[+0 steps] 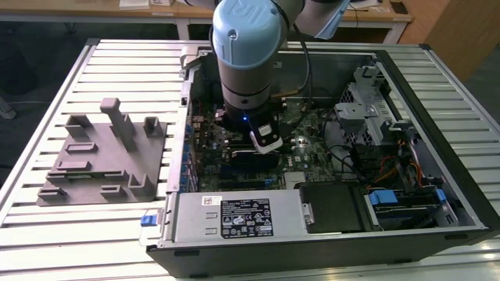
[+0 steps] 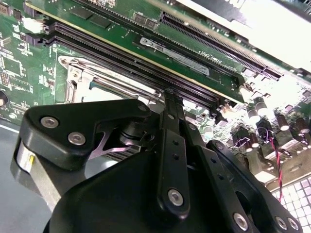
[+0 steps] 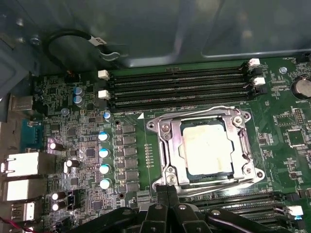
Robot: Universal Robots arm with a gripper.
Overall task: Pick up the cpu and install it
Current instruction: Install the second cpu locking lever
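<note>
The gripper (image 3: 167, 190) hangs low over the motherboard (image 3: 121, 145), fingers together, just beside the socket frame (image 3: 163, 145) holding the cpu (image 3: 206, 145). Memory slots (image 3: 180, 87) flank the frame at 12 o'clock, capacitors (image 3: 103, 160) at 9; above it lies open room.

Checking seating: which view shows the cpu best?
First wrist view: the cpu lies flat in the socket frame, its pale top unobstructed. In the second wrist view the gripper blocks most of the socket; in the exterior view the arm covers it.
</note>
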